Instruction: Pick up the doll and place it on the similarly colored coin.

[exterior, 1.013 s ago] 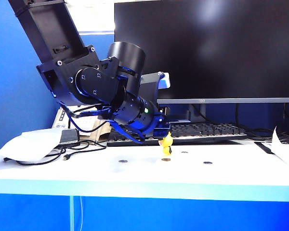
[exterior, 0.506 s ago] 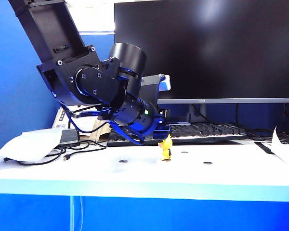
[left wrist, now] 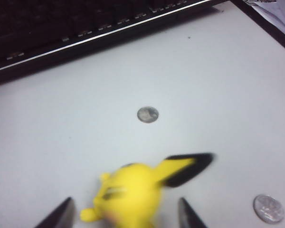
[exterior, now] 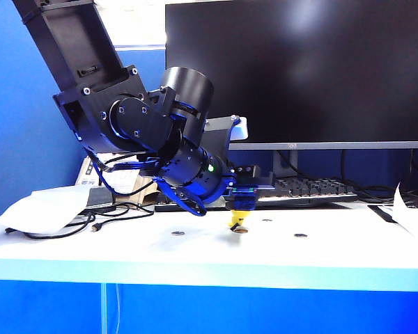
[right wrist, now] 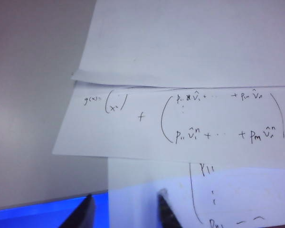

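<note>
The yellow doll [left wrist: 128, 192], with a black-tipped ear, shows blurred between the spread fingers of my left gripper [left wrist: 126, 219], with a gap on each side. The gripper is open. In the exterior view the left gripper [exterior: 240, 206] hangs just over the doll [exterior: 235, 222], which rests at the brass coin [exterior: 242, 229] on the white table. From the left wrist the brass coin is hidden. My right gripper [right wrist: 125, 211] is open over handwritten paper sheets, with nothing between its fingers.
Grey coins lie on the table [exterior: 177, 233] [exterior: 300, 235] [exterior: 267, 220]; two show from the left wrist [left wrist: 147, 114] [left wrist: 269, 208]. A black keyboard [exterior: 306, 188] and monitor [exterior: 299, 69] stand behind. Cables and a white bag [exterior: 45, 209] lie left, papers [exterior: 412, 219] right.
The left gripper lowered the doll onto the brass coin, then opened and let it go. The right arm has not moved.
</note>
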`<state>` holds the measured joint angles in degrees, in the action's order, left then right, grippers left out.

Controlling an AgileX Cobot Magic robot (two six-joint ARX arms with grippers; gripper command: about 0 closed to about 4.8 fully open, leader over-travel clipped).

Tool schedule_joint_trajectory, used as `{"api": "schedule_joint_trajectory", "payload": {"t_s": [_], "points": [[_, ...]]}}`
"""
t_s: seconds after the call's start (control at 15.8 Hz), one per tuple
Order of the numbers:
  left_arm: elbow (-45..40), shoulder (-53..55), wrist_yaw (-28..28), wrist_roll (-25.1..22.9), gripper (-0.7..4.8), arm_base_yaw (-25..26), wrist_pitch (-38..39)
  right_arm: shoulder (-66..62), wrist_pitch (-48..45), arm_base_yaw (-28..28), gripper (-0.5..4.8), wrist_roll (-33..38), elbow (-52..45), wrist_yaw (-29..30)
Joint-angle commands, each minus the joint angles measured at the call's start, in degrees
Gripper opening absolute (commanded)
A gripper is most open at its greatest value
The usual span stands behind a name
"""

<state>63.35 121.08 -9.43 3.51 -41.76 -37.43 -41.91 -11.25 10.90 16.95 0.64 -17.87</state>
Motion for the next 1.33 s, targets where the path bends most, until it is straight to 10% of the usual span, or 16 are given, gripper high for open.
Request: {"api": "schedule_joint_trajectory", "payload": {"t_s": [0.06, 0.76, 1.14, 1.33], "points": [[0.1, -0.1, 0.1, -0.1, 2.78, -0.2, -0.5, 0.1, -0.7, 0.0, 1.71, 0.2, 0.2, -0.1], [0.1, -21.8, -3.8, -6.5, 3.70, -0.3, 10.5, 0.1, -0.7, 0.0, 1.71, 0.2, 0.2, -0.1], [-5.8, -41.6, -3.0, -3.3, 0.41, 0.7, 31.0, 0.1, -0.7, 0.0, 1.71, 0.2, 0.2, -0.1], [-18.4, -57.2, -4.1, 1.3, -0.06, 0.1, 31.9, 0.1, -0.7, 0.0, 1.71, 0.2, 0.2, 0.0]]}}
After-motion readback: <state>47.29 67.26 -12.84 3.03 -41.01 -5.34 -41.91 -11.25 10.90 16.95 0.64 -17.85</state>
